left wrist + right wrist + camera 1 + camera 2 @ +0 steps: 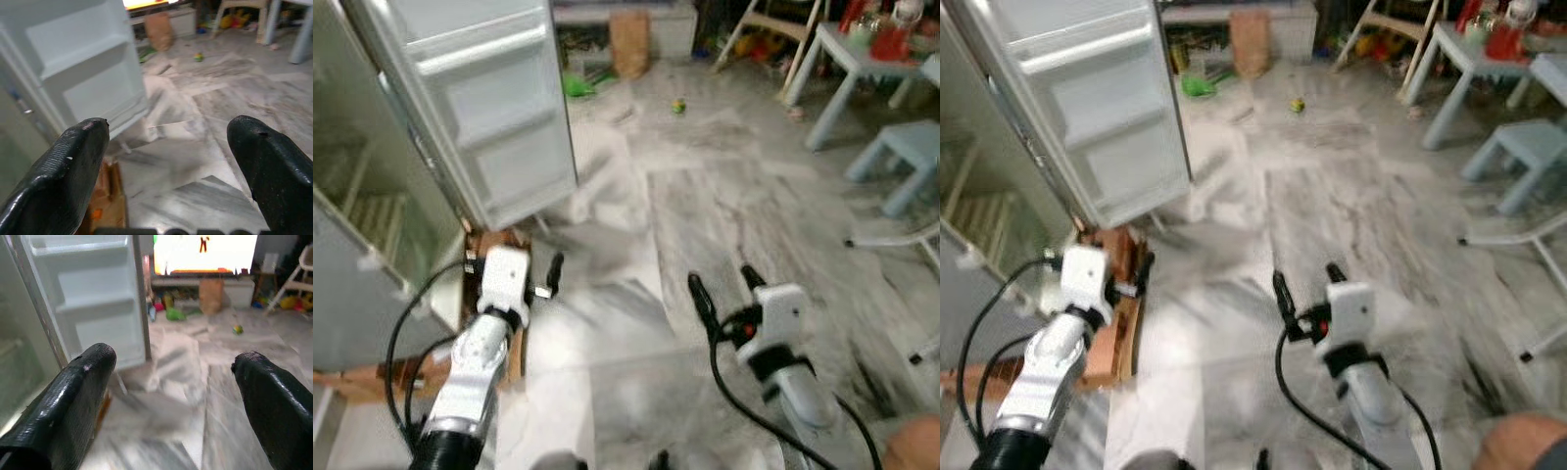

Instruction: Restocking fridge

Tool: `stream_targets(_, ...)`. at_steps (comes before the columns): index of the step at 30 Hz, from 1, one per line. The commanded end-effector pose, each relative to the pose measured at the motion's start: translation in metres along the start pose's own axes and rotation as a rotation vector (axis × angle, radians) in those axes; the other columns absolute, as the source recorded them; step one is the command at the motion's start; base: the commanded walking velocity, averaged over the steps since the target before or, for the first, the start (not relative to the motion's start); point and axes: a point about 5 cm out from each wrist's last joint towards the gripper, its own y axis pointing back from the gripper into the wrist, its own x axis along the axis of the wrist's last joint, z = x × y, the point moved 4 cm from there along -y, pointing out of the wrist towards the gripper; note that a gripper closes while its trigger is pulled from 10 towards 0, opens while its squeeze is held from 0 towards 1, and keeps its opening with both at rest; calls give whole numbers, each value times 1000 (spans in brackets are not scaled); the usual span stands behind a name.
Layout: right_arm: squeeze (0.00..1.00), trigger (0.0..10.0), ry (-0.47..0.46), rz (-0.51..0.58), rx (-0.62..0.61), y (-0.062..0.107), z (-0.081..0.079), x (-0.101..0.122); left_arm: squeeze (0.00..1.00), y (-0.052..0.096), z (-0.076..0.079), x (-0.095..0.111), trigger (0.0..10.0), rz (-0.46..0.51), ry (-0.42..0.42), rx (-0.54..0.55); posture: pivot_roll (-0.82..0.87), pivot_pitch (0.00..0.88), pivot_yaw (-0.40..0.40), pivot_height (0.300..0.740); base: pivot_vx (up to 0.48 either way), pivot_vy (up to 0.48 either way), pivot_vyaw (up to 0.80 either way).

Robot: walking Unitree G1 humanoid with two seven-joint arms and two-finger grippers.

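Note:
The fridge's white door [480, 108] stands swung open on the left, its door shelves bare, with the dim fridge interior [357, 206] beside it. My left gripper [514, 262] is raised low in front of the door's bottom corner, open and holding nothing. My right gripper [722, 284] hovers over the marble floor to the right, also open with nothing between its fingers [83, 396]. A brown cardboard box [494, 323] sits on the floor under my left arm, at the foot of the fridge.
Marble floor [705, 196] stretches ahead. A pale blue table [862, 69] and stool [906, 157] stand at the right, a wooden chair [773, 29] and brown paper bag [628, 41] at the back. Small toys [677, 105] lie on the floor. A person's part [913, 446] shows bottom right.

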Motion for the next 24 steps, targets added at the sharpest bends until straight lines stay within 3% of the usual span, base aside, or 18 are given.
stream_targets(1,0,10000,7,1,-16,0,3,4,0,-1,-2,9,10000,19,-2,21,66,103,27,740,480,0,0)
stream_targets(7,0,10000,24,7,-42,-4,11,5,0,5,-16,11,10000,-3,-18,100,73,108,36,740,480,0,0)
stream_targets(13,0,10000,54,19,-115,-11,33,11,0,14,-26,25,10000,12,-49,196,63,128,37,740,480,0,0)
stream_targets(14,0,10000,46,21,-159,-15,41,10,0,18,-29,20,10000,2,-37,218,53,123,34,740,480,0,0)
stream_targets(16,0,10000,42,22,-169,-16,43,10,0,19,-30,18,10000,-6,-34,224,53,123,34,740,480,0,0)
stream_targets(18,0,10000,62,50,-201,-31,46,16,0,22,-35,5,10000,-46,-6,259,41,113,35,740,480,0,0)
stream_targets(24,0,10000,97,67,-241,-43,54,21,0,18,-42,11,10000,-35,-21,276,41,65,30,740,480,0,0)
